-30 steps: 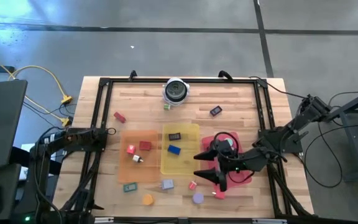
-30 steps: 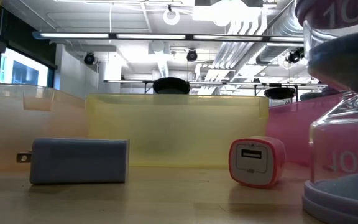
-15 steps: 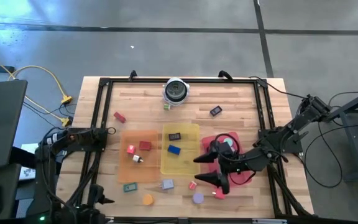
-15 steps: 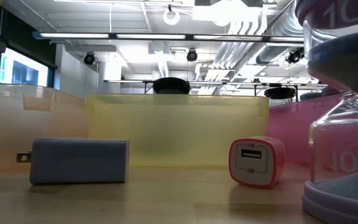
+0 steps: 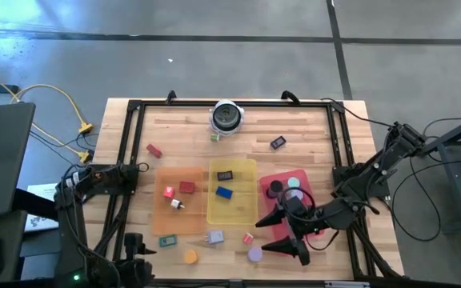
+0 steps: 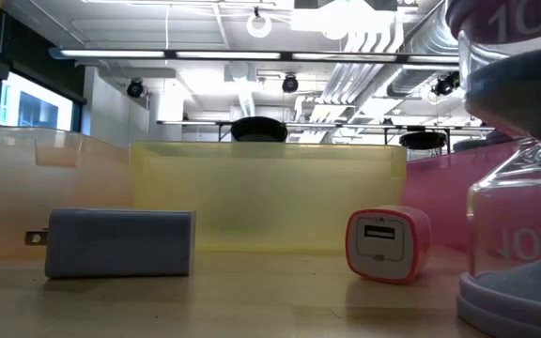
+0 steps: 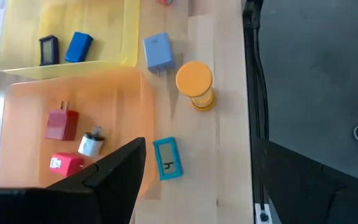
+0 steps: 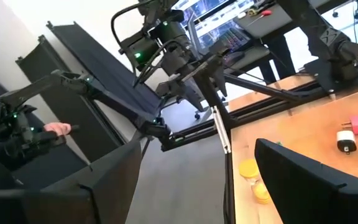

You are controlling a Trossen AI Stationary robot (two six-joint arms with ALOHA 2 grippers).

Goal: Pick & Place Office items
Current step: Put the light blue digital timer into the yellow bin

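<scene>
**Right hand slides toward the front edge**

Since a moment ago the right hand (image 5: 288, 234) has moved nearer the front edge of the table (image 5: 294, 132). Its two fingers are spread apart and hold nothing. It hangs over the front corner of the red tray, near the purple disc (image 5: 255, 254) and the small pink plug (image 5: 248, 238) on the bare wood.

Along the front of the table lie an orange disc (image 5: 190, 256), a teal block (image 5: 166, 240) and a grey plug (image 5: 216, 237). From table height, the grey plug and the pink plug sit in front of the yellow tray.

The left hand (image 5: 131, 244) moves at the front left edge of the table. Its fingers are spread too, and empty.

In the middle sit three flat trays side by side. The orange tray (image 5: 194, 216) holds two red bits and a small white bit. The yellow tray (image 5: 234, 212) holds a blue block (image 5: 224, 192) and a black block (image 5: 225, 175). The red tray holds a black disc (image 5: 275, 188) and a teal disc (image 5: 293, 182).

Farther back, a red bit (image 5: 154, 150) and a black block (image 5: 278, 143) lie on the wood. At the far edge stands a round silver and black thing (image 5: 226, 117), with a tiny green bit (image 5: 214, 137) beside it.
</scene>
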